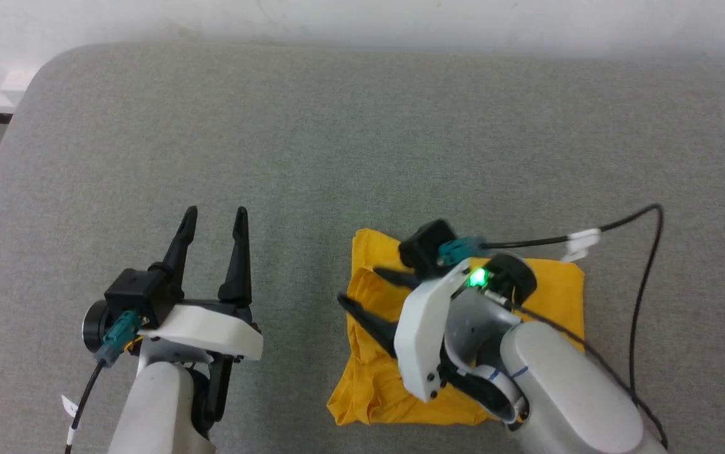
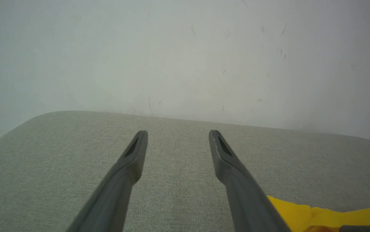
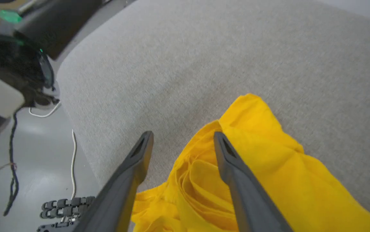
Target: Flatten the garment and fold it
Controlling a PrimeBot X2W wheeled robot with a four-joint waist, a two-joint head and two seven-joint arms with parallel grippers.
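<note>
Soft, even light fills my feeds, shadows faint on the grey surface (image 1: 362, 126). A green lamp (image 1: 477, 277) flares; the right wrist view blurs toward its edges.

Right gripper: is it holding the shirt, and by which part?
Nothing is held. The right gripper is open, fingers spread over the folded shirt's edge. The left gripper is open too.

Garment (image 1: 368, 378) lies on table (image 1: 337, 139), near-right part. Right gripper (image 1: 359, 285) over garment's left edge, fingers pointing left; its arm crosses the garment from the near right. Left gripper (image 1: 216, 214) left of garment, apart from it, over table, fingers pointing far. Wall (image 1: 362, 19) behind table's far edge.
</note>
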